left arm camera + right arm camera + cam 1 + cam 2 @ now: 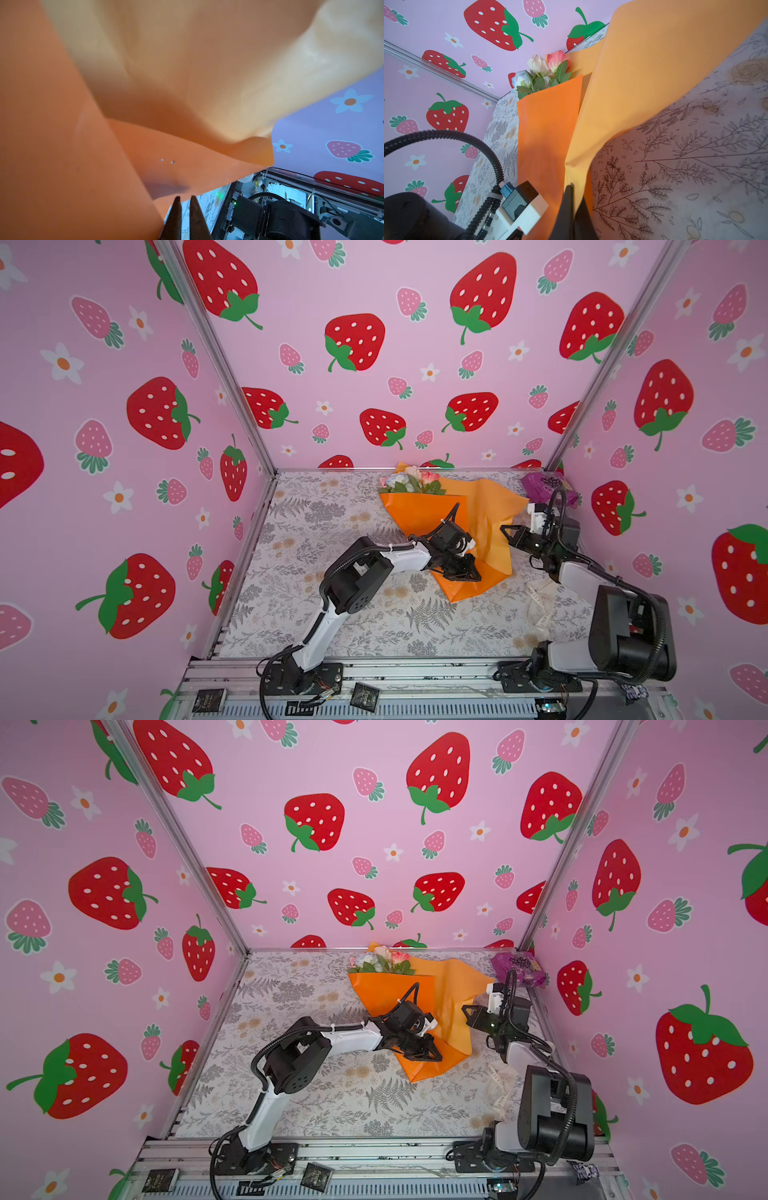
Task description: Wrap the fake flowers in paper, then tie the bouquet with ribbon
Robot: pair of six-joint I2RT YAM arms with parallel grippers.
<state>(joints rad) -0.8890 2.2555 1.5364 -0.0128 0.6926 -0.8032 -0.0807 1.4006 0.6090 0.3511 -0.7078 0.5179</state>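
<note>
While the bouquet (411,483) lies on the floral-print table (316,626) close to the back wall (374,364), its pink, peach and white heads point toward that wall. Its orange paper (422,512) narrows toward the front. One flap of the paper is folded flat across the front. A paler flap stands raised on the right side.

The left gripper (476,575) sits over the narrow lower end of the paper. In the left wrist view (185,199) its jaws stand only a sliver apart. The table shows through the gap and nothing is between them.

The right gripper (505,529) reaches in from the right. In the right wrist view (572,187) its jaws are closed, pinching the edge of the raised flap.

A purple packet (540,485) sits in the back right corner, apart from the bouquet. A cream ribbon (540,608) lies loose on the table beside the right arm.
</note>
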